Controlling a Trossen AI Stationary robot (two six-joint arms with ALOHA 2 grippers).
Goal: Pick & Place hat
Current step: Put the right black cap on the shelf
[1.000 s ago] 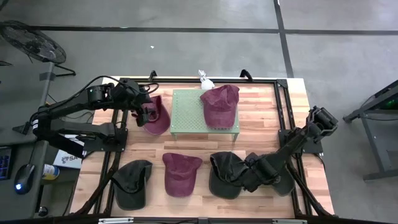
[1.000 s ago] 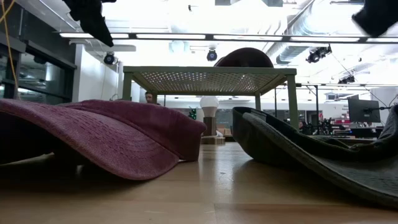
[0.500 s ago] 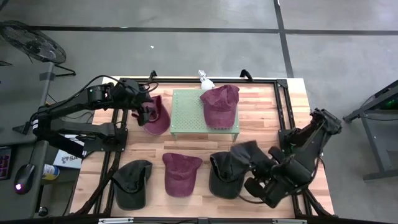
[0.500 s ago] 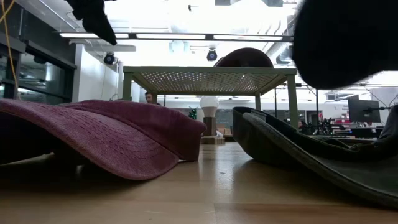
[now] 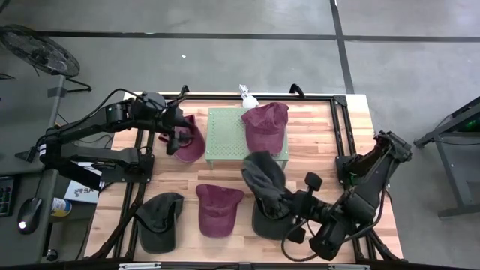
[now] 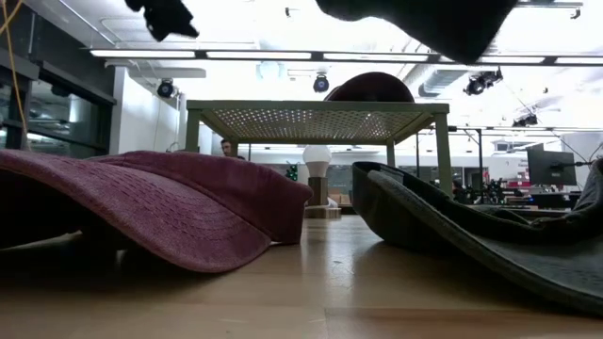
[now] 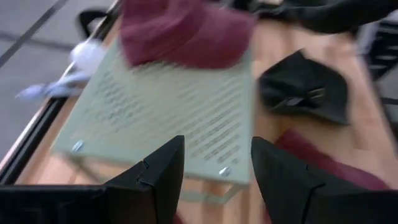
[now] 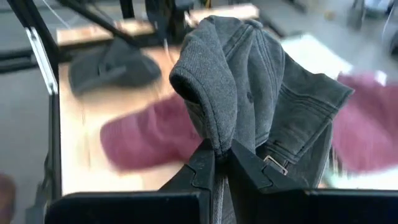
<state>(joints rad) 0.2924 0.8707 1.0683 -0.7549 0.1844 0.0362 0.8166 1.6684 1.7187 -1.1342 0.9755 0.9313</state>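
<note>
Right pincer (image 8: 222, 155) clamped tight on the grey hat (image 5: 264, 174), pinching a fold of its fabric; the hat hangs lifted off the table (image 5: 315, 161), draped up and over the pincer. Just beyond the hat, farther out from the right pincer, the green perforated stand (image 5: 229, 135) carries a maroon hat (image 5: 266, 124) on its right side. Directly under the carried hat another dark hat (image 5: 268, 217) lies on the table, with a maroon hat on the table (image 5: 217, 208) and a black hat (image 5: 160, 217) farther off to that side. Left pincer (image 7: 214, 165) fingers apart, holding nothing, hovering at the stand's opposite edge, a maroon hat beside the stand (image 5: 187, 142) close under it.

Step, as judged: transport, pick done, place not yet. Next move likely calls for carrying the grey hat over the stand's free green area, lowering, then releasing clear of the maroon hat already there.
</note>
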